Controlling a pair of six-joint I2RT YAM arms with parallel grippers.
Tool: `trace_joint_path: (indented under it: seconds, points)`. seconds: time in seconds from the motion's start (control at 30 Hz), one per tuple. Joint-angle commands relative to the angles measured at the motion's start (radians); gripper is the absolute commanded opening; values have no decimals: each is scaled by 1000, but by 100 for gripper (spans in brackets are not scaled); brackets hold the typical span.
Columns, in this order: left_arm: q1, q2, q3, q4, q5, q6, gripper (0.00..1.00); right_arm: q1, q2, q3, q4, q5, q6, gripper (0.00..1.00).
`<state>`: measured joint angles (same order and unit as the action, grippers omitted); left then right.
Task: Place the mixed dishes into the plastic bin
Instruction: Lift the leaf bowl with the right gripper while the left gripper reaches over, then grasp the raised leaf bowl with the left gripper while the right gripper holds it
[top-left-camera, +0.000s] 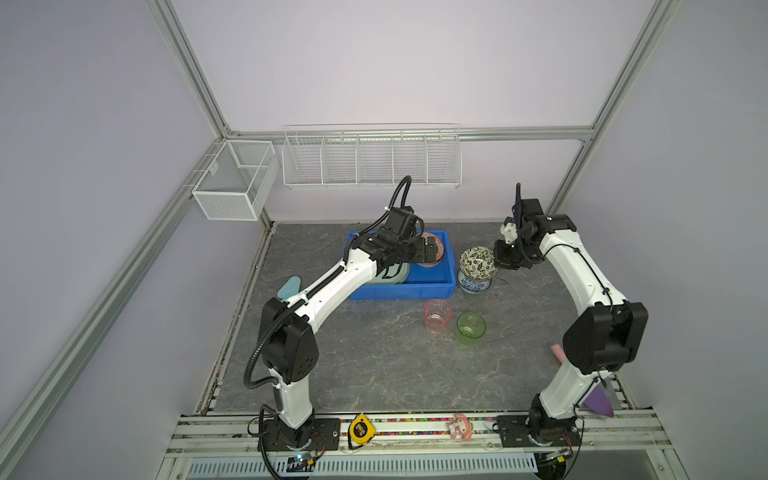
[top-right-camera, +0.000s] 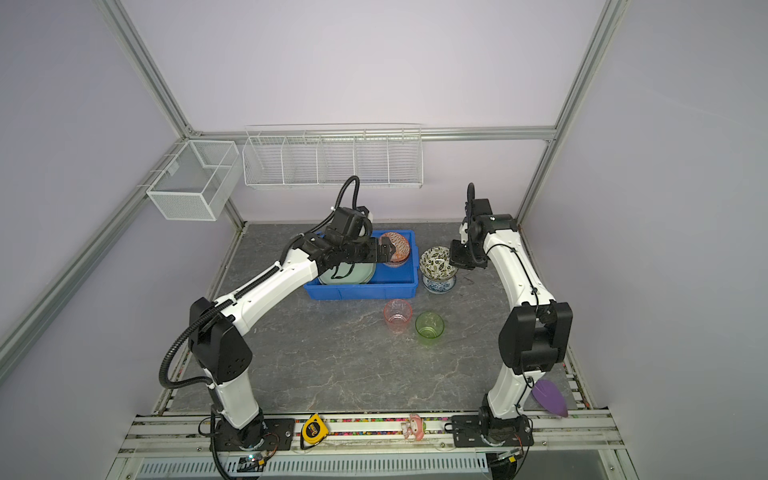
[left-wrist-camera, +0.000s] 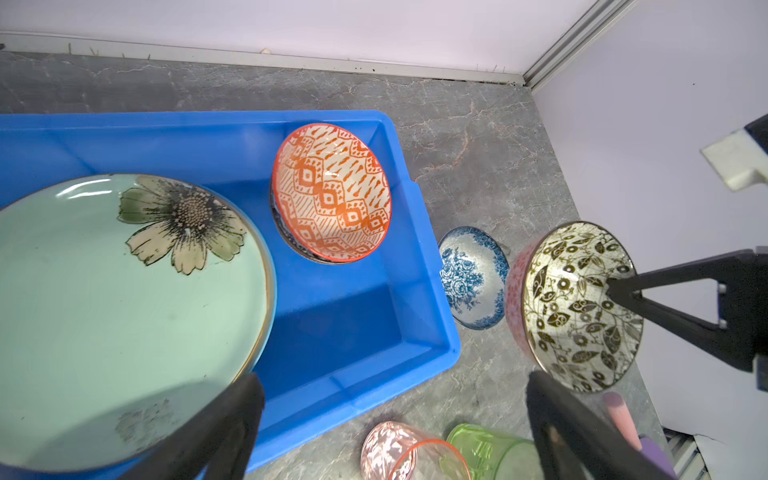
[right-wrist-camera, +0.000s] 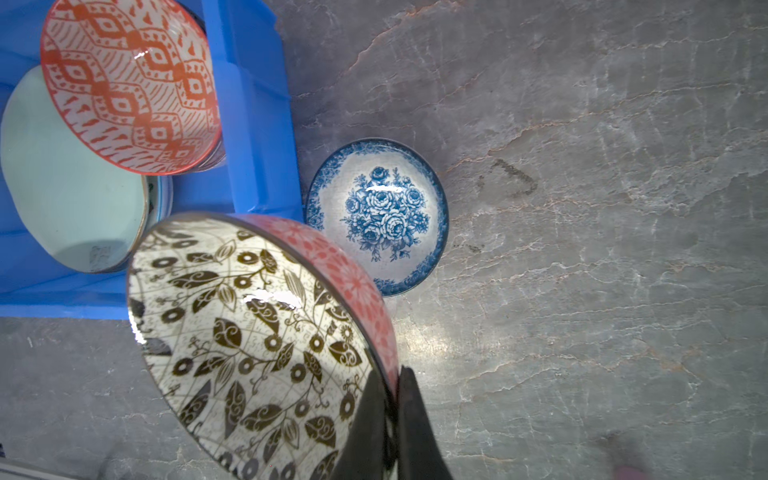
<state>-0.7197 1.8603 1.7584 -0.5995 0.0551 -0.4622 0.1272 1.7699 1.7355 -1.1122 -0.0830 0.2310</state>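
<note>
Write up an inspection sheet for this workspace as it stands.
Surface: grey marbled tabletop, dark mark near the blue floral bowl.
Job's things: blue bin holds pale green flower plate and orange-patterned bowl; black-leaf bowl lifted and tilted beside the bin; blue floral bowl, pink cup and green cup on the tabletop outside it.
Clutter: teal scoop and purple scoop at the tabletop's edges; tape measure and pink toy on the front rail.
Grippers: left gripper open over the bin; right gripper shut on the black-leaf bowl's rim.
Cables: black conduit along the left arm; loose wires at the bases.
Surroundings: white wire rack and mesh basket on the frame.
</note>
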Motion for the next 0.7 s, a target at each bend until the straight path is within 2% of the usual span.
trace_joint_path:
  seconds: [0.0, 0.67]
  points:
    - [-13, 40, 58, 7, 25, -9, 98, 24, -46, 32, -8, -53, -8, 7]
    - [-39, 133, 114, -40, 75, -26, 77, 151, 14, 131, -4, -47, 26, 7]
